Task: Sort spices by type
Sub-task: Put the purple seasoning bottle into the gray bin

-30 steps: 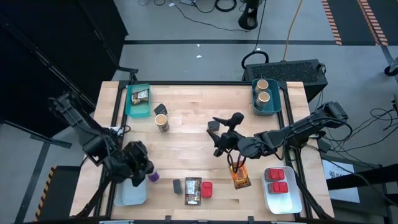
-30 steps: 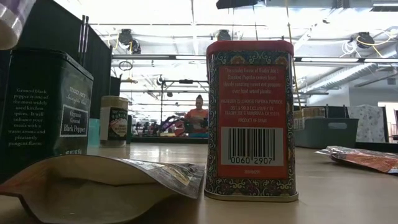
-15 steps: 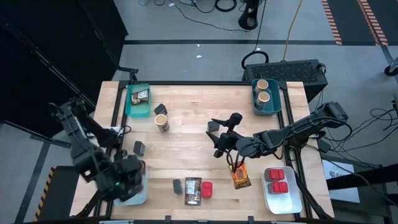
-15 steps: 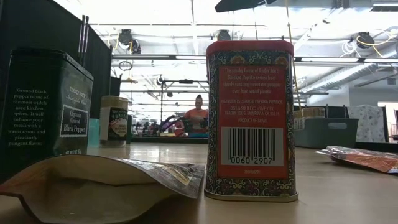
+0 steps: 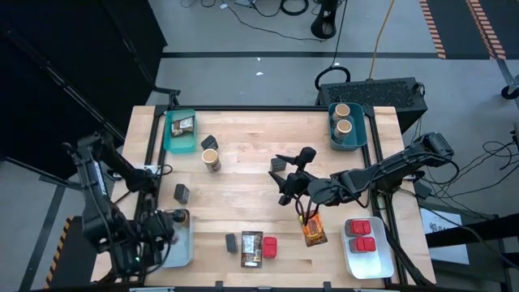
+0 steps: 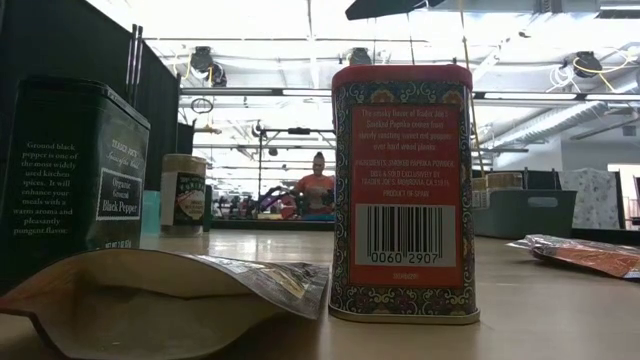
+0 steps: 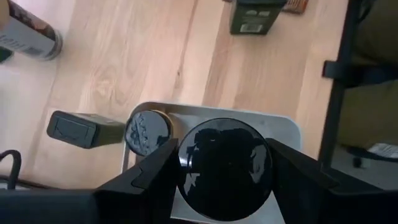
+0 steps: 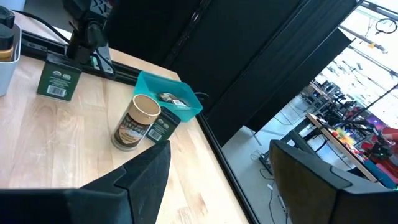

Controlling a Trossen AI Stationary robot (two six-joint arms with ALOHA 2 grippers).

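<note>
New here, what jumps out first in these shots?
The red paprika tin fills the low view, standing upright beside a black pepper tin. From above, the left gripper holds a dark round jar over the white bin at the table's front left corner.

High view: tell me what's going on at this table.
A two-armed robot is sorting spices into bins. The left gripper is closed on a dark round jar over the white bin at the front left, which already holds another dark jar. The right gripper hangs open and empty over the middle. Two tan cylinders sit in a teal bin, red tins in a white tray.
</note>
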